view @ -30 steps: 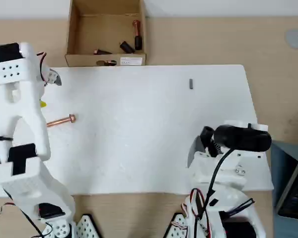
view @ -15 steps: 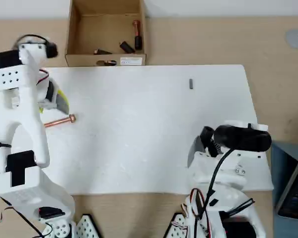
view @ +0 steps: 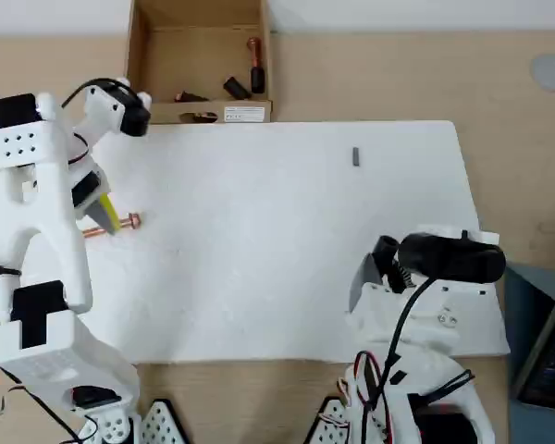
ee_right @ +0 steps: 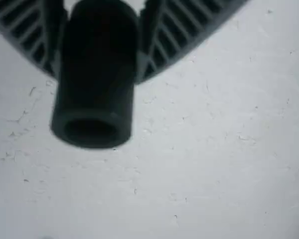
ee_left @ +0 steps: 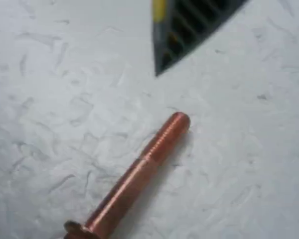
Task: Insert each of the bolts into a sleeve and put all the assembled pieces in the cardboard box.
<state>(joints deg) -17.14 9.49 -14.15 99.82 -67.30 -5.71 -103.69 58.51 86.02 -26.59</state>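
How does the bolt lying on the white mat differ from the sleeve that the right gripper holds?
The bolt is copper-coloured; the sleeve is black. The bolt is a long thin rod with a wider head at one end; the sleeve is a short hollow tube. The bolt lies loose on the white mat; the sleeve is clamped in the right gripper. Both are round in section.

Copper bolt (ee_left: 139,172), black sleeve (ee_right: 92,89), white mat (view: 287,250)
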